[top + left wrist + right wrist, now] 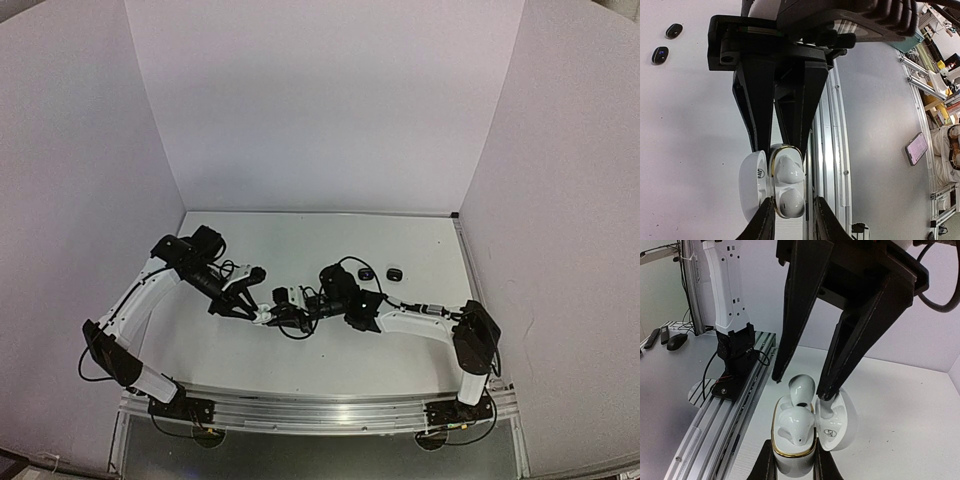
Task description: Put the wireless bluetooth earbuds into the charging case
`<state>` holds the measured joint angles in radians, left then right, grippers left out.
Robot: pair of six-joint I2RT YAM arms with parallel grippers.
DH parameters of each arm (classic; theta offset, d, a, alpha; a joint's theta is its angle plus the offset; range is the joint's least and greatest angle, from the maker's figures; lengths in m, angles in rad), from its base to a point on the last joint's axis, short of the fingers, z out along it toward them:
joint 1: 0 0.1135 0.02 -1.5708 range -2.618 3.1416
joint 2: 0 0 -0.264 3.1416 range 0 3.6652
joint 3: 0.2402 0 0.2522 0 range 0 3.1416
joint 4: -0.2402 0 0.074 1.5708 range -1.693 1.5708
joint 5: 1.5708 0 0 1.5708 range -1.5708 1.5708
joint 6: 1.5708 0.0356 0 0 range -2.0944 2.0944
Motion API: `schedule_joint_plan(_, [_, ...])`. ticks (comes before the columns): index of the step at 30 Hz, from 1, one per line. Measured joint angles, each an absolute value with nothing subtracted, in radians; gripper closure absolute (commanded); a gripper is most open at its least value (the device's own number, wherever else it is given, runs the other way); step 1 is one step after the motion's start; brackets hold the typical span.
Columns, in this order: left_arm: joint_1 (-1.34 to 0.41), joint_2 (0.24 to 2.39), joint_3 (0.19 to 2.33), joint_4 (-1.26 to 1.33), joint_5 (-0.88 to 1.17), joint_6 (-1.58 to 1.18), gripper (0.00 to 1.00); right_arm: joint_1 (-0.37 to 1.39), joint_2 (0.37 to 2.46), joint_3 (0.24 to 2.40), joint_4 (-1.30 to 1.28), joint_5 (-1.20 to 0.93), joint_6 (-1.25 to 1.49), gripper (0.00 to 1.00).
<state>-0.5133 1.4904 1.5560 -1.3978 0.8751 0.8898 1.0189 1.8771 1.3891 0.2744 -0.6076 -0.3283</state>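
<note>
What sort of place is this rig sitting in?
Probably a robotics lab test cell: white panel walls box in the table, an aluminium rail runs along its near edge, and metal racks stand beyond.

Left arm [140, 300]: elbow folded far-left, forearm reaching right toward mid-table; my jaws slightly parted. Right arm [410, 322]: stretched low leftward; my jaws clamped on the charging case [792, 456]. Both wrists nearly meeting.

You get bright, even light, only soft shadows on the surface [420, 240]. Wrist cams bend lines at edges; top cam pic's soft, low detail.
</note>
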Motion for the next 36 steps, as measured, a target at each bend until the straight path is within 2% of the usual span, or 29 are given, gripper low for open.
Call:
schedule_joint_plan(6, [-0.513, 1.493, 1.572, -1.396, 0.868, 0.894, 0.75, 1.019, 1.877, 1.389, 0.279, -0.604, -0.315, 1.0])
schedule_joint_plan(36, [-0.508, 1.492, 1.631, -1.372, 0.868, 0.882, 0.66, 1.008, 1.877, 1.391, 0.295, -0.603, -0.247, 1.0])
